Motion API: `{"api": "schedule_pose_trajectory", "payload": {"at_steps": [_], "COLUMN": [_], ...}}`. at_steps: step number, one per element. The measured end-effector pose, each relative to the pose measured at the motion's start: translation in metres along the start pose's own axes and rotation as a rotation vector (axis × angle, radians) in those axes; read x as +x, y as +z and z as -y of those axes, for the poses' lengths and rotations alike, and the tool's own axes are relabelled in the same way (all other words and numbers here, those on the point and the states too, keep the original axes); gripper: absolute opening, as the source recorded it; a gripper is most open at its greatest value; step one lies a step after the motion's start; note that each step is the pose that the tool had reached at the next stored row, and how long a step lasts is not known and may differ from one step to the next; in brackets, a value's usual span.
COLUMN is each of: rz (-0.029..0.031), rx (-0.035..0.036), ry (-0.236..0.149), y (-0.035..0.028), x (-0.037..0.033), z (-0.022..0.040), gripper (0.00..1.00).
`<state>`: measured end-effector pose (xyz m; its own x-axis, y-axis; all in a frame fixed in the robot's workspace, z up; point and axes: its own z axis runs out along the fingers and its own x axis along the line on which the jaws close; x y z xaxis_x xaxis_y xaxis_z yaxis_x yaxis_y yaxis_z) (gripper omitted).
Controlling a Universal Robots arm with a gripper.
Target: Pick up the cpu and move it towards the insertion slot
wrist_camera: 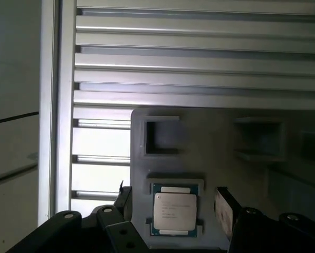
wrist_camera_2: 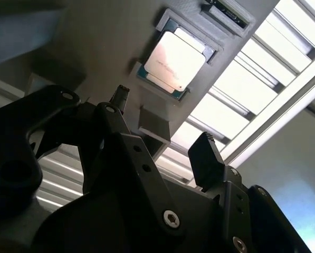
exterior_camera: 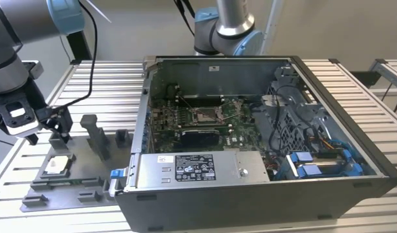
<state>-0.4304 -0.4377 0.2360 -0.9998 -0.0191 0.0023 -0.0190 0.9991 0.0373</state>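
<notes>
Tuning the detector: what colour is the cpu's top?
The cpu has a silvery-white top with a dark rim; it shows clearest in the first wrist view.

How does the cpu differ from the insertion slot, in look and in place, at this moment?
The cpu has a plain silvery-white top; the insertion slot shows a tan-grey field inside a metal frame. The cpu lies in a grey fixture on the table, outside the computer case; the insertion slot sits inside the case, on the green board. Both are square and lie flat.
</notes>
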Motion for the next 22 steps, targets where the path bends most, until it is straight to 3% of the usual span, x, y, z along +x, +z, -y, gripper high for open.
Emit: {"api": "schedule_pose_trajectory", "payload": {"at_steps": [14,18,22], "rz": [0.0000,-0.0014,-0.0063], "rx": [0.0000,-0.0002,-0.0008], "ry": [0.000,0.000,0.000], "y": [0.0152,0.0162,0.0168], "x": [0.0051,0.0051,-0.0001], "z": [0.0021,0.0124,0.0257], "gripper": [1.00,1.00,1.00]}}
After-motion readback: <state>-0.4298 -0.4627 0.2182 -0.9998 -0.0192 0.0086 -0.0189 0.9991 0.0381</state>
